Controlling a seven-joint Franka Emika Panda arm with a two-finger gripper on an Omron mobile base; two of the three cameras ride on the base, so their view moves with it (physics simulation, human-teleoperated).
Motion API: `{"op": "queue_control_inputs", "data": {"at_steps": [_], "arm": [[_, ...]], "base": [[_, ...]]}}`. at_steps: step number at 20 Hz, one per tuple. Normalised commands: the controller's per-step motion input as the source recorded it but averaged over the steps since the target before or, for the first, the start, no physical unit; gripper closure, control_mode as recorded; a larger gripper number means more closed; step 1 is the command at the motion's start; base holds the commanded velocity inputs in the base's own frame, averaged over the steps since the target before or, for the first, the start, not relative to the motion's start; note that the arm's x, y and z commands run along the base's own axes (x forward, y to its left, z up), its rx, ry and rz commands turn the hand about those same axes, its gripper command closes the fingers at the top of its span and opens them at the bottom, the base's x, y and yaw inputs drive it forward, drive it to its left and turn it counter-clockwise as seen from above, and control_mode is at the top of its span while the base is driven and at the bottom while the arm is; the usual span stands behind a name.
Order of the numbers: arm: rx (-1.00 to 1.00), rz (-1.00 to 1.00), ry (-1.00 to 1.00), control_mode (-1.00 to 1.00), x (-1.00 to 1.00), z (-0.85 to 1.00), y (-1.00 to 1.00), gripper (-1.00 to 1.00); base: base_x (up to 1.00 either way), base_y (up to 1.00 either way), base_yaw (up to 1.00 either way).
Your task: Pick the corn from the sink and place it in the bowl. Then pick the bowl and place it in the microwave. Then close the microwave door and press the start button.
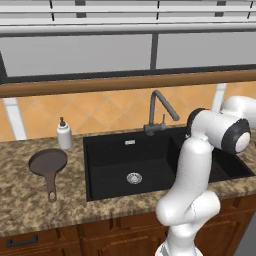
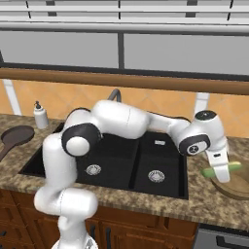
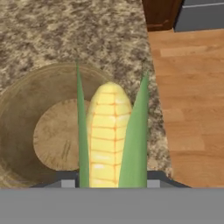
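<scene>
My gripper (image 2: 222, 170) is shut on the corn (image 3: 109, 131), a yellow cob with green husk leaves along both sides. It hangs just above the tan-brown bowl (image 3: 30, 127), over the bowl's right part in the hand view. In the right base view the corn (image 2: 235, 167) sticks out sideways from the hand, over the bowl (image 2: 236, 187) on the counter to the right of the sink (image 2: 121, 160). The black two-basin sink (image 1: 125, 160) has nothing but its steel drains in it. The microwave and its door are out of view.
A dark frying pan (image 1: 47, 164) and a white soap bottle (image 1: 63, 134) stand on the granite counter left of the sink. The grey gooseneck faucet (image 1: 159, 111) rises behind the basins. Beyond the bowl the counter edge drops to a wooden floor (image 3: 192, 96).
</scene>
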Motion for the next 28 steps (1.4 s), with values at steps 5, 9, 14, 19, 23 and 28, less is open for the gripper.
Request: {"op": "queue_control_inputs", "data": {"at_steps": [5, 9, 14, 19, 23, 28], "arm": [[0.18, 0.06, 0.0, -1.0, 0.29, 0.02, -0.64, 1.0], [0.32, 0.1, 0.04, -1.0, 0.55, 0.0, -0.57, 1.0], [0.16, 0.08, 0.0, -1.0, 0.55, -0.03, -0.59, 1.0], [0.02, 0.07, -0.02, -1.0, 0.76, -0.53, -0.31, 1.0], [-0.1, 0.05, -0.08, -1.0, 0.45, -0.65, -0.02, 1.0], [-0.16, 0.03, -0.02, -1.0, 0.08, -0.64, 0.13, -1.0]], "base": [[0.0, 0.0, 0.0], [0.0, 0.0, 0.0], [0.0, 0.0, 0.0], [0.0, 0.0, 0.0], [0.0, 0.0, 0.0], [0.0, 0.0, 0.0]]}}
